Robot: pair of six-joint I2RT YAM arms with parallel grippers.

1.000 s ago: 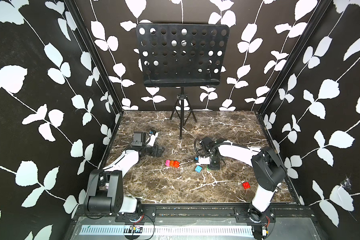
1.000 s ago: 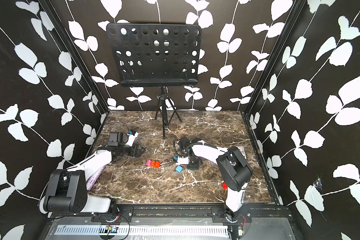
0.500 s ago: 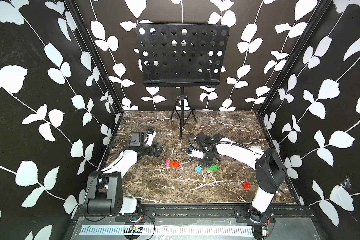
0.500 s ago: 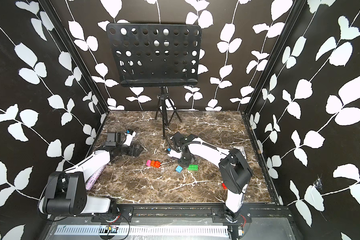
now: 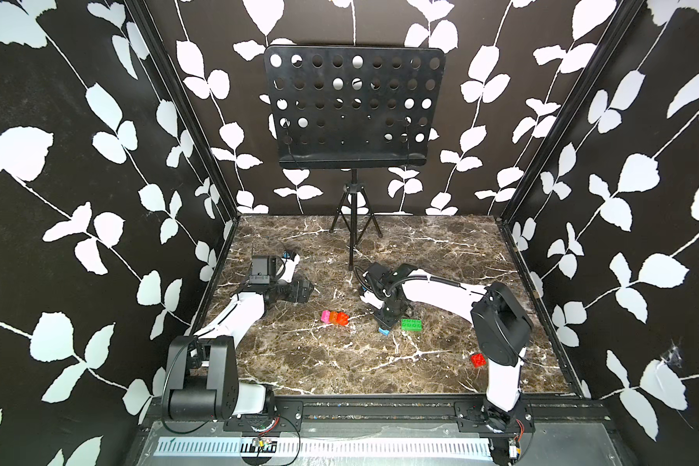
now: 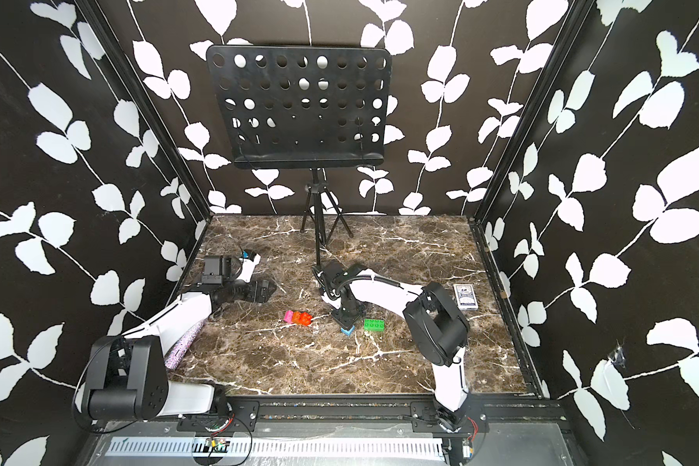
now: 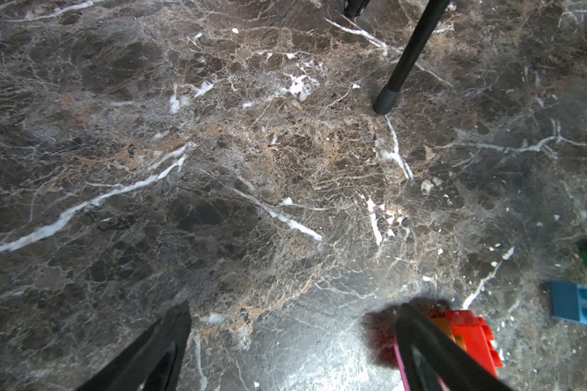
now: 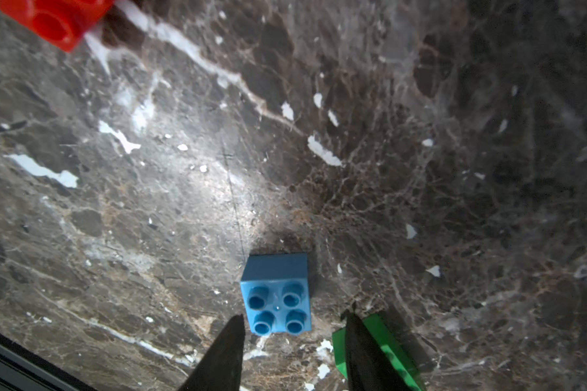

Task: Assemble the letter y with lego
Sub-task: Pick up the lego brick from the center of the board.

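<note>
Brown marble table (image 5: 340, 363) is seen bare toward its near edge; left pincer (image 7: 294, 306) is held wide apart, right pincer (image 8: 294, 315) parted around a small blue studded brick (image 8: 275, 294).

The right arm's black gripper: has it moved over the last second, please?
Yes. The right gripper has slid from the long green studded brick towards the small blue square brick, which stayed put, and now hovers over it.
</note>
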